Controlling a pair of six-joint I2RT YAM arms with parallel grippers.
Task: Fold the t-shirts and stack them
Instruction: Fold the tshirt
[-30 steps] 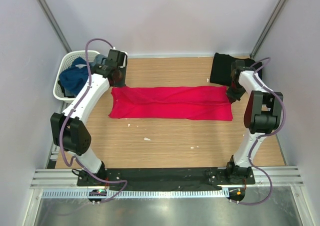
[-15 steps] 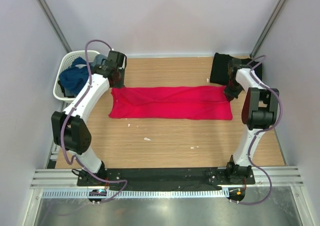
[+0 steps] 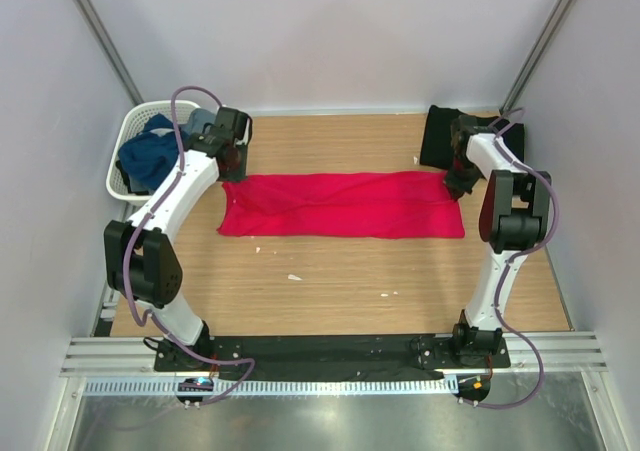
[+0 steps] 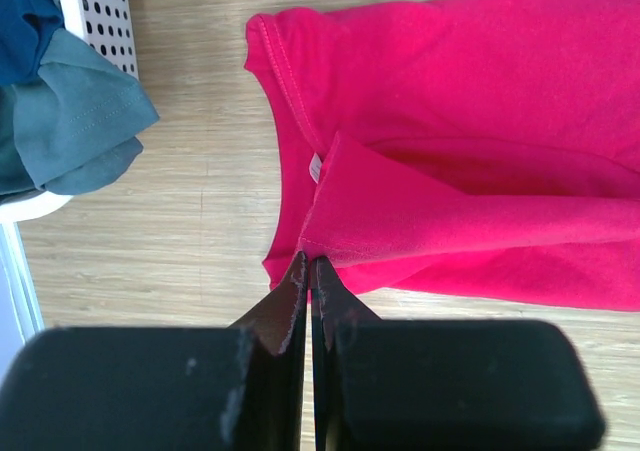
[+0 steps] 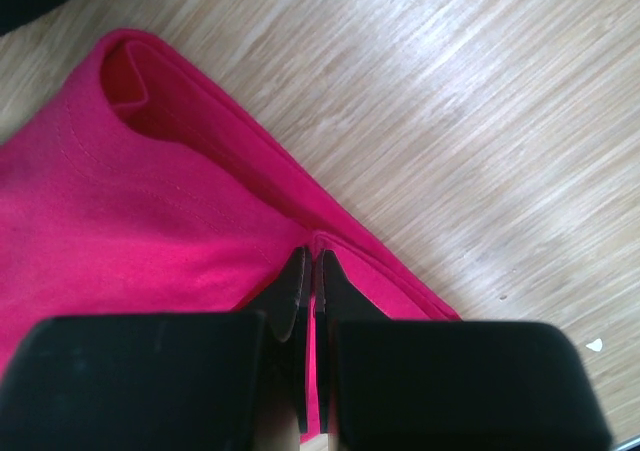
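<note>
Surface: wooden table (image 3: 330, 281), enclosed by pale grey walls (image 3: 330, 41) on three sides
Item 1: red t-shirt (image 3: 340, 204), lying flat as a long folded band across the centre of the top view, spanning from my left arm to my right
Item 2: black t-shirt (image 3: 437, 136), folded flat at the table's upper right corner, just beyond the red one's right end
Item 3: white lattice basket (image 3: 125, 141), upper left, holding blue garments (image 3: 148, 159)
Tools: left gripper (image 4: 308, 271), which I see pinched tight on the folded edge at the red t-shirt's left end; right gripper (image 5: 312, 261), likewise clamped on the cloth edge at its right end
</note>
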